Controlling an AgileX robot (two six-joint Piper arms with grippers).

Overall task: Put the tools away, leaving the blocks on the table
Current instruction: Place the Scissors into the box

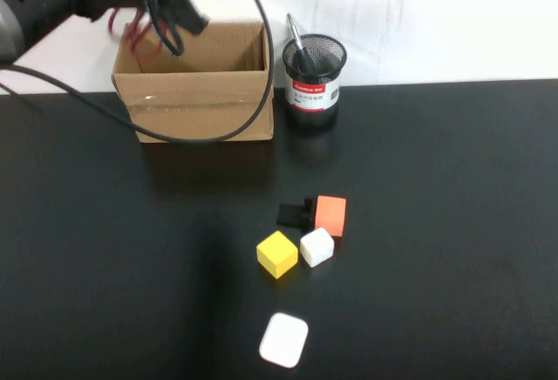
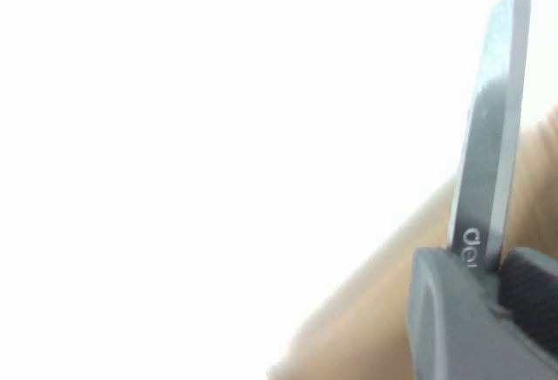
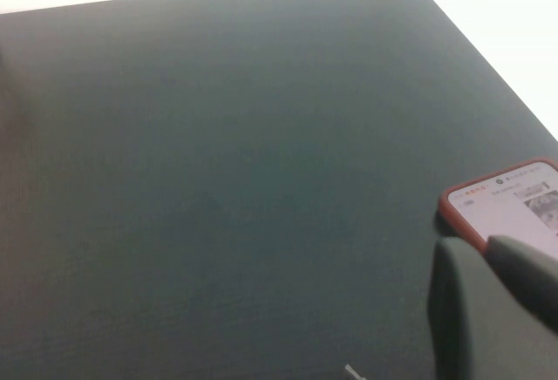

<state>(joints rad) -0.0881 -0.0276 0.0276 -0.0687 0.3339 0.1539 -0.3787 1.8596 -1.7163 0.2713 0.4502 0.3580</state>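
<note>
Table: your matte black table (image 1: 453, 223) meets a white wall.
Left gripper: your left gripper (image 1: 166, 5) hangs above the cardboard box (image 1: 196, 105), clamped on the scissors (image 2: 488, 153).
Scissors: blade runs lengthwise out from the fingers (image 2: 453, 319); red handles show over the box.
Right gripper: your right gripper (image 3: 497, 310) sits low over bare tabletop beside a phone (image 3: 506, 201); it is shut on nothing.
Blocks: yellow cube (image 1: 277, 254) and white cube (image 1: 316, 246) sit centre-table.

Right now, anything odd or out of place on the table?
One oddity: a red-cased phone with its screen lit lies on the table beside the right hand, unrelated to the job. The blocks sit loosely grouped. The left hand holds the scissors over the cardboard box.
</note>
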